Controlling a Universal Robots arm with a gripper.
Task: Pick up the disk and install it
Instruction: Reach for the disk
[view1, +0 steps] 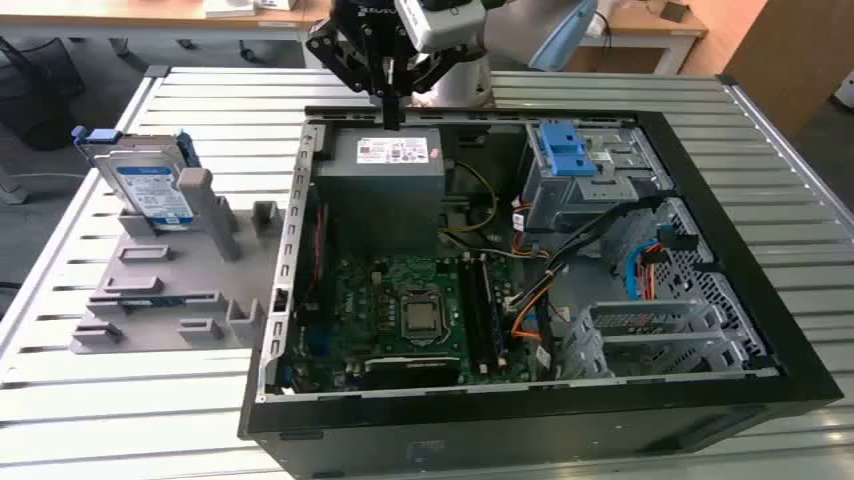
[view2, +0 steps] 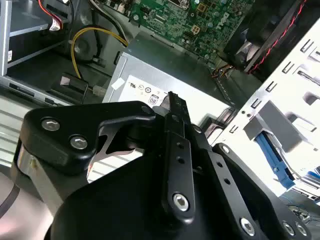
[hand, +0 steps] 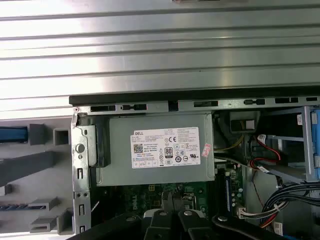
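The disk (view1: 147, 190), a silver drive with a white-and-blue label in a blue bracket, stands upright in a grey holder (view1: 167, 270) on the slatted table, at the exterior view's left. My gripper (view1: 391, 118) hangs far from it, over the back edge of the open computer case (view1: 747, 250), just above the grey power-supply box (view1: 387, 165). Its black fingers (view2: 172, 107) are shut together with nothing between them. In the first wrist view the power-supply box (hand: 157, 150) lies directly below the gripper (hand: 172, 217).
Inside the case lie a green motherboard (view1: 414, 300), loose cables (view1: 627, 250) and a grey drive cage with blue latches (view1: 581, 150). The case and holder rest on a white slatted table (view1: 80, 400). A desk (view1: 641, 30) stands behind.
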